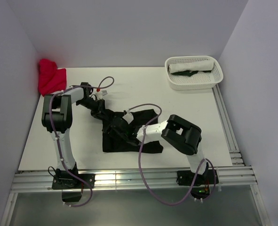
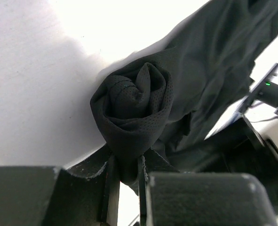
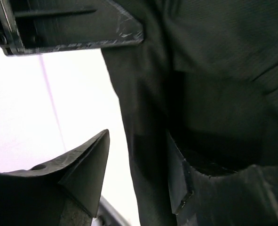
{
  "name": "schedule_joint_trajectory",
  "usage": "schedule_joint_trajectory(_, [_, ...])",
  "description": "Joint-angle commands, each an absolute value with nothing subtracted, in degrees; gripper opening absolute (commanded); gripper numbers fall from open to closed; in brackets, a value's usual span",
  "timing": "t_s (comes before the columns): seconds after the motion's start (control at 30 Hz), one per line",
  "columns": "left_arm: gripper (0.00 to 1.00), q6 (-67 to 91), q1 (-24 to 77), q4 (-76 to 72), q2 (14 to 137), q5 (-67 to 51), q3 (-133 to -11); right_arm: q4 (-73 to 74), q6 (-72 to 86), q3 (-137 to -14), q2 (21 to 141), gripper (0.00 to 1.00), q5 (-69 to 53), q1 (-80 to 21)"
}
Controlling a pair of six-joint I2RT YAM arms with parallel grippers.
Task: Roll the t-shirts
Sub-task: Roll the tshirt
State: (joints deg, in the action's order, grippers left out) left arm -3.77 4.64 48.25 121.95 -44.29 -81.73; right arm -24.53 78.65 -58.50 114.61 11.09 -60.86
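Note:
A black t-shirt point(image 1: 131, 136) lies mostly flat, folded to a rough rectangle, on the white table in the middle. Its far-left end is wound into a tight roll point(image 2: 134, 103). My left gripper point(image 1: 102, 112) is shut on that rolled end, which shows in the left wrist view point(image 2: 127, 162). My right gripper point(image 1: 121, 127) is just right of it over the shirt. In the right wrist view its jaws point(image 3: 139, 155) stand open, with a fold of the black cloth point(image 3: 148, 141) between them against the right finger point(image 3: 178, 174). A red shirt point(image 1: 51, 77) is bunched at the far left wall.
A white lattice basket point(image 1: 194, 83) stands at the back right, holding a rolled white cloth point(image 1: 191, 65) and a dark one point(image 1: 188, 74). Metal rails point(image 1: 129, 179) run along the table's near edge and right side. Grey walls enclose the table.

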Motion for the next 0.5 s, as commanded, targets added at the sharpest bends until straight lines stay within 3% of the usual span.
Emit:
schedule_joint_trajectory(0.0, [0.04,-2.72,6.06,46.05,119.01,-37.10,-83.05,1.37,74.36,-66.50,112.41,0.58,20.99,-63.19])
schedule_joint_trajectory(0.23, [0.01,-2.72,8.61,47.46,118.65,-32.26,-84.37,23.96,74.88,-76.02,112.94,0.62,30.93,-66.27])
schedule_joint_trajectory(0.47, [0.00,-1.67,10.54,48.51,119.00,-27.96,-86.57,32.86,73.13,-83.03,112.15,0.63,37.07,-67.94])
